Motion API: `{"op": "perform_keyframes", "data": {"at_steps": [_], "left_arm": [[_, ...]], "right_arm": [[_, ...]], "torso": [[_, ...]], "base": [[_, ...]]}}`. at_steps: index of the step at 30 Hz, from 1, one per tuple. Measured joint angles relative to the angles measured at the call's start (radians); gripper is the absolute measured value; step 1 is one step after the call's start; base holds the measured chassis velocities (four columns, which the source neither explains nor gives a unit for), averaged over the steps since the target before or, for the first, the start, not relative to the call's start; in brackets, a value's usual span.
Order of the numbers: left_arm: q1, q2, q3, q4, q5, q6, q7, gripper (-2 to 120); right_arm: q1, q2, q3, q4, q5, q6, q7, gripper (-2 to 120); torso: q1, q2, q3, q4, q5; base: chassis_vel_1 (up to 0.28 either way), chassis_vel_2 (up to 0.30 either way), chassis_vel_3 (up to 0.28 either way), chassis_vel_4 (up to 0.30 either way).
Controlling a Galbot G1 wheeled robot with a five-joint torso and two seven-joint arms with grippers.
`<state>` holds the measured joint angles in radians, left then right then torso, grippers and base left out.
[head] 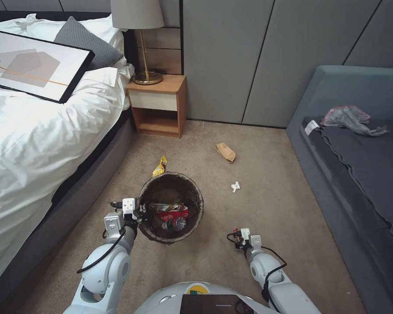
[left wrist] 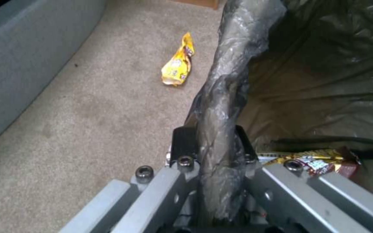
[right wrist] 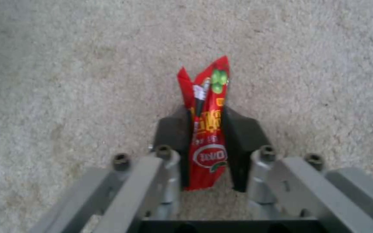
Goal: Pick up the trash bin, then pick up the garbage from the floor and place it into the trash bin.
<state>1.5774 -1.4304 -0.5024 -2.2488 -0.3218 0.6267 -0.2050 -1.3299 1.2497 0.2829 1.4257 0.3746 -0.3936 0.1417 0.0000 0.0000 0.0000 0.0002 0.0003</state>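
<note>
The trash bin (head: 170, 207) is held by its rim in the squeezed-tight left gripper (left wrist: 214, 142), while a red wrapper (right wrist: 207, 129) is pinched in the right gripper (right wrist: 208, 129) over the carpet (head: 270, 209).

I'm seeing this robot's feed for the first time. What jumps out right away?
The left gripper is clamped on the bag-lined rim of the trash bin, which already holds litter. The right gripper, low over the carpet, pinches a red snack wrapper. A yellow wrapper, tan paper and white wad lie on the floor beyond.
</note>
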Motion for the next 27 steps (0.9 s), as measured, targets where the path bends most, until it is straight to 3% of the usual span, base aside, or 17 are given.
{"op": "perform_keyframes", "data": {"at_steps": [4, 18, 23, 26, 27], "left_arm": [[0.0, 0.0, 0.001, 0.0, 0.0, 0.0, 0.0, 0], [0.0, 0.0, 0.003, -0.002, 0.0, 0.0, 0.0, 0], [-0.001, 0.001, 0.004, 0.0, 0.0, 0.001, 0.0, 0], [-0.001, 0.001, 0.008, 0.006, 0.0, 0.001, -0.001, 0], [-0.001, 0.001, 0.008, 0.006, 0.0, 0.001, -0.001, 0]], "right_arm": [[-0.002, -0.001, 0.003, 0.0, -0.007, 0.003, -0.002, 0], [-0.009, -0.009, 0.02, 0.029, -0.024, 0.041, -0.004, 0], [-0.03, -0.013, 0.043, 0.138, -0.034, 0.145, -0.002, 0], [-0.034, -0.009, 0.049, 0.256, -0.056, 0.393, -0.027, 0], [-0.034, -0.009, 0.049, 0.256, -0.056, 0.393, -0.027, 0]], "torso": [[0.0, 0.0, 0.0, 0.0, -0.0001], [0.0, 0.0, 0.0, -0.0002, -0.0003], [0.0, 0.0, 0.0, -0.0004, -0.0003], [0.0, 0.0, 0.0, -0.0001, -0.0005], [0.0, 0.0, 0.0, -0.0001, -0.0005]], "base": [[0.0, 0.0, 0.0, 0.0], [0.0, 0.0, 0.0, 0.0], [0.0, 0.0, 0.0, 0.0], [0.0, 0.0, 0.0, 0.0], [0.0, 0.0, 0.0, 0.0]]}}
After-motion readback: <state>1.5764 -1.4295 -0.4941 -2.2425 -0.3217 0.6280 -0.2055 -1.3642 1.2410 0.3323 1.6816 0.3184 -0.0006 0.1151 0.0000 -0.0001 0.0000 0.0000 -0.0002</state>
